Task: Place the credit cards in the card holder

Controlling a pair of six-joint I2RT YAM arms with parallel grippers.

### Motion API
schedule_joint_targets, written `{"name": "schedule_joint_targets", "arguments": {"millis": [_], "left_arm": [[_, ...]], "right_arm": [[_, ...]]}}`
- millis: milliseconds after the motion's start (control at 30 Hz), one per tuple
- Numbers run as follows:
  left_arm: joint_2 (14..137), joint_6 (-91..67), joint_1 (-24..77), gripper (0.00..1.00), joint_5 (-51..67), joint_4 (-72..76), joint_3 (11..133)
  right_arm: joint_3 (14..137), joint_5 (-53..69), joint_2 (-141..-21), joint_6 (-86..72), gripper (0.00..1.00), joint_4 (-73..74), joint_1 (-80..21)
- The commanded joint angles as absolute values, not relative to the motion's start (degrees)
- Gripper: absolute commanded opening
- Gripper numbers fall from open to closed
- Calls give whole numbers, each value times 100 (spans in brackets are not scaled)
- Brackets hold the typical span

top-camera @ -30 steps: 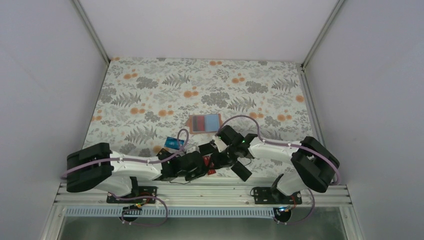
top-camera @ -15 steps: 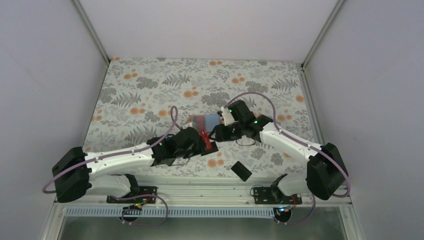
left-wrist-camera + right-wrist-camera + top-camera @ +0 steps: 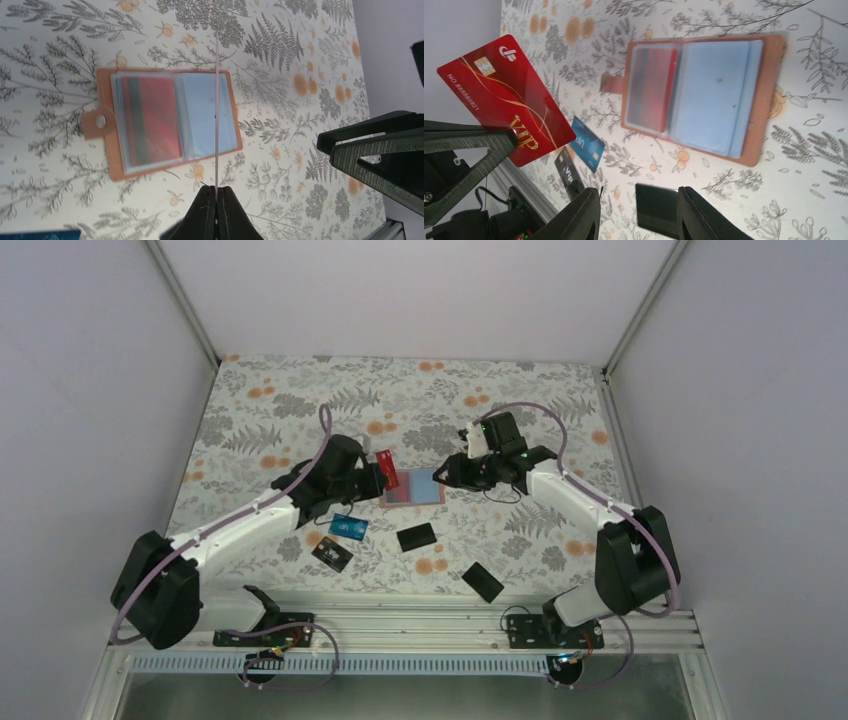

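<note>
One red credit card hung clear of the table by the left side of the card holder. It was pinched by one end in the tightly closed fingers of the left gripper. A second before, that gripper had been lower down and nearer the arm bases. It had since carried the card over to the holder, so the pick-up looked finished and sliding it in was the step at hand. The holder lay open and flat where it had been, with a red and a pale blue panel showing in its sleeves. The right gripper had also come forward to the holder's right edge, fingers apart and empty, probably to steady it. Nearer the bases, a blue card and three black cards lay waiting on the flowered table.
</note>
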State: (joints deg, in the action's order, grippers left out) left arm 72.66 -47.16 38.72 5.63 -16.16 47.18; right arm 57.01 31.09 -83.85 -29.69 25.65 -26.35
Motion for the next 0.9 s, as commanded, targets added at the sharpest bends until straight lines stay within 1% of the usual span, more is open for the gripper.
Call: {"name": "schedule_joint_targets", "arguments": {"millis": [0,267,567,867], "left_arm": [[7656,-3859,3393,3,1551,-1027,4773],[8323,-3602,2895,2,2237,15,4550],[8998,-3758,2866,2,2548,618,4495],[9277,-3967,2866,2,2604,955,4335]], "right_arm": [[5986,3402,-8790,-2865,41,2289,-2427],[6311,3568,-9634,-2786,40,2126,-2360],[6468,3706,-10350,-2733,39,1907,-2279],[6492,3691,-10755,-2681,39,1820,-2185]]}}
